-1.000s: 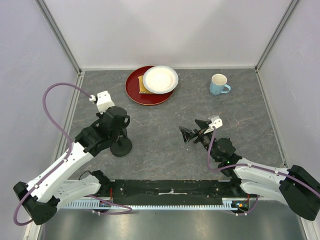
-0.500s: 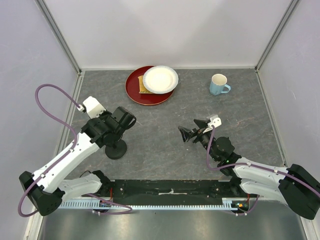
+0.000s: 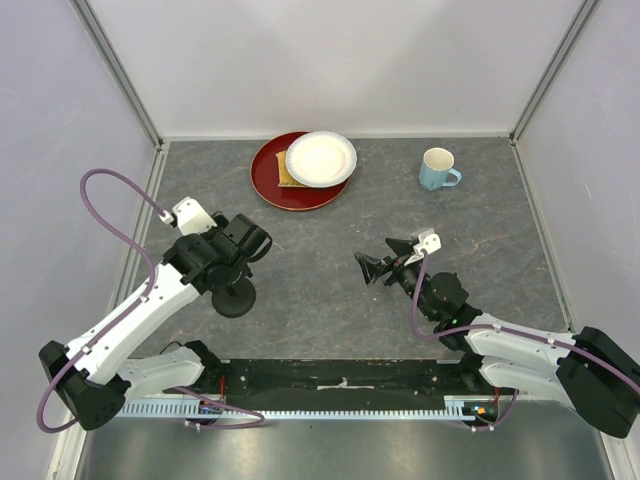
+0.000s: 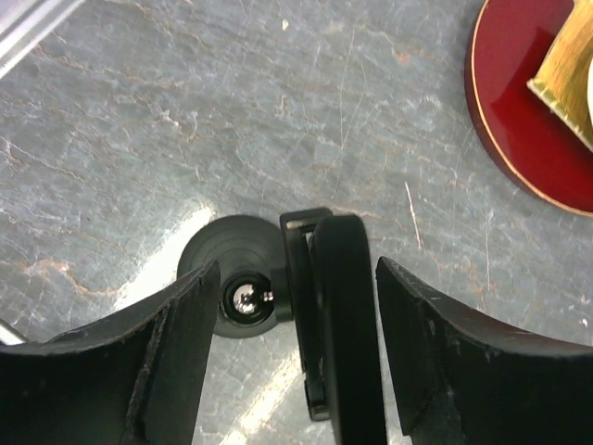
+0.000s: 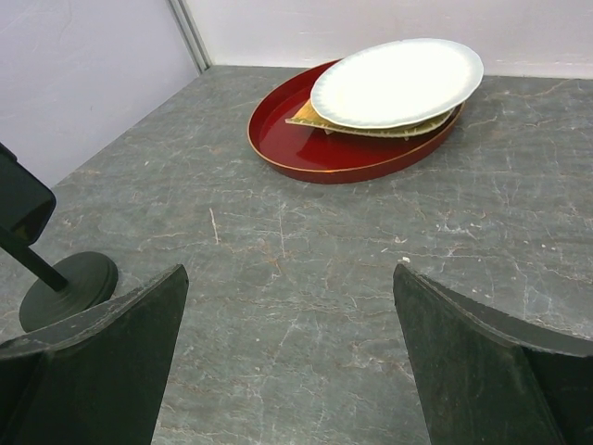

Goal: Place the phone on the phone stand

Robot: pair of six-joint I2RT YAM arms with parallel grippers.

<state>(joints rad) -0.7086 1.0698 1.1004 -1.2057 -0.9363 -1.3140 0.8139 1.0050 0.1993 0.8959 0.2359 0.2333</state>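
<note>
While my left gripper (image 4: pixel 296 273) stands wide open and holds nothing, the thin black smartphone (image 4: pixel 345 315) shows edge-on between its fingers. It appears seated in the clamp head of the small black phone stand (image 4: pixel 215 248) with a round disc base, closer to the right finger than to the left. My right gripper (image 5: pixel 289 273), likewise spread wide and empty, hangs over the grey stone-patterned table (image 5: pixel 371 241), well apart from the stand.

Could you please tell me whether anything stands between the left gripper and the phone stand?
Nothing visible does: the left gripper hangs directly over the phone stand, whose head sits between its open jaws.
</note>
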